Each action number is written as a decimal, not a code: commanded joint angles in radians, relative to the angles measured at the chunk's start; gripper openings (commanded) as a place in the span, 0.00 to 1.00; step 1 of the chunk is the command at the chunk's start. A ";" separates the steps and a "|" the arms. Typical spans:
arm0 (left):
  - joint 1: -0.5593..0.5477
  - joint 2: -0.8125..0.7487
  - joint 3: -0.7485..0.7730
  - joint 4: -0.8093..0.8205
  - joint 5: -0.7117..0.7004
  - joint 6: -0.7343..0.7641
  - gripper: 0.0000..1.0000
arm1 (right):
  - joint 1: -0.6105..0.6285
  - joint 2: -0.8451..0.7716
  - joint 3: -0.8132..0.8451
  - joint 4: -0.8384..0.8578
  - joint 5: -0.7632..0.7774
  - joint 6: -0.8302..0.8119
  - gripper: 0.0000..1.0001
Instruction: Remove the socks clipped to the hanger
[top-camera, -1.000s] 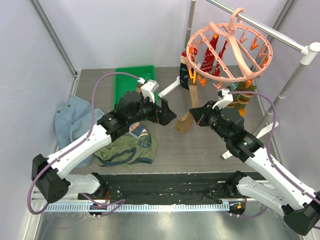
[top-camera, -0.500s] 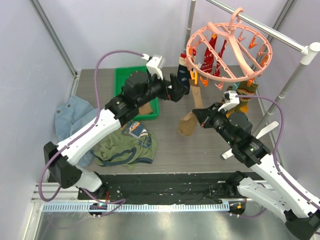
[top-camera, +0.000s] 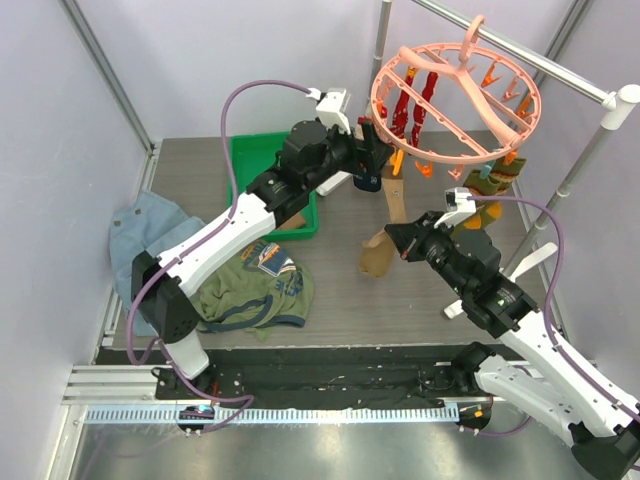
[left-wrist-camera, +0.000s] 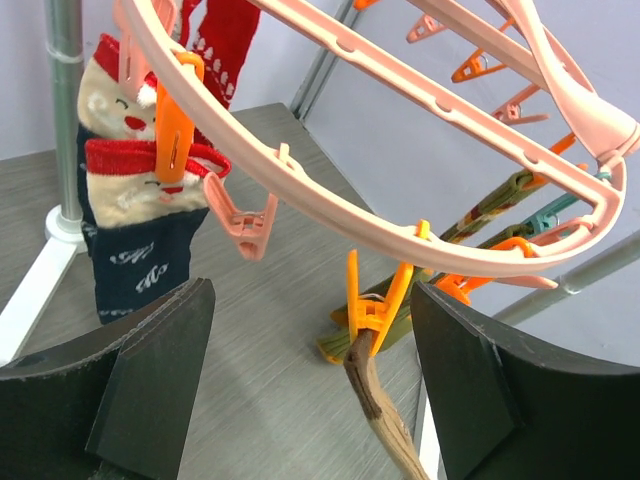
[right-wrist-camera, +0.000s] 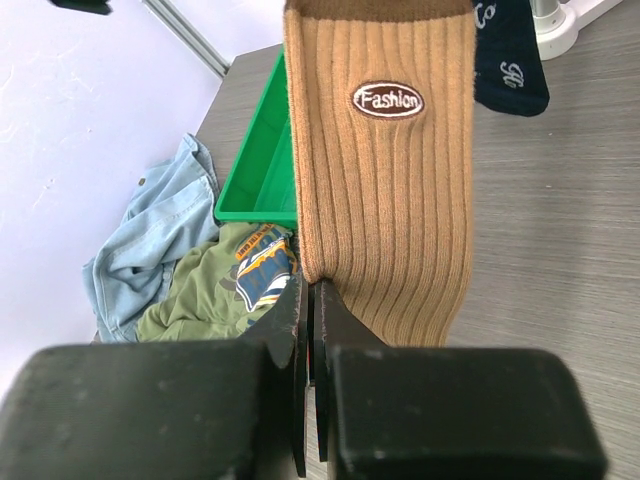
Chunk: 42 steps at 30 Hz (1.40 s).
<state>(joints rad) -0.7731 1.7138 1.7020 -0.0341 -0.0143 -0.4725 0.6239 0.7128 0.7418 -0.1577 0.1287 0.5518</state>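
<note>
The salmon-pink hanger (top-camera: 470, 95) hangs by its hook from the rail, with several socks clipped to its ring. A brown-tan sock (top-camera: 378, 255) hangs from an orange clip (left-wrist-camera: 375, 305). My right gripper (right-wrist-camera: 312, 300) is shut on that sock's lower edge (right-wrist-camera: 380, 180). My left gripper (top-camera: 378, 155) is raised to the ring's near rim and stands open. In the left wrist view its fingers (left-wrist-camera: 150, 380) straddle the orange clip and the brown sock's top (left-wrist-camera: 385, 400) without touching them. A navy sock (left-wrist-camera: 130, 250), red socks (top-camera: 410, 95) and an olive sock (top-camera: 487, 195) also hang there.
The white-and-grey rail stand (top-camera: 590, 150) rises at the right, with its feet on the table. A green tray (top-camera: 250, 160) lies at the back left. An olive T-shirt (top-camera: 255, 295) and pale blue denim (top-camera: 145, 235) lie at the front left.
My left arm has swung up and right from beside the tray to the hanger's rim, and its jaws have narrowed slightly. The right gripper has kept its hold on the brown sock.
</note>
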 joint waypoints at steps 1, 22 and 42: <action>-0.020 0.010 0.042 0.117 0.008 0.009 0.84 | 0.005 -0.013 -0.001 0.053 0.011 -0.001 0.01; -0.075 0.096 0.034 0.240 0.178 0.103 0.75 | 0.003 -0.047 -0.010 0.037 -0.008 0.008 0.01; -0.084 0.181 0.123 0.272 0.203 0.084 0.50 | 0.003 -0.079 -0.016 0.018 -0.017 0.010 0.01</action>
<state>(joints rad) -0.8516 1.8866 1.7744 0.1749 0.1692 -0.3824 0.6247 0.6456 0.7181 -0.1600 0.1253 0.5564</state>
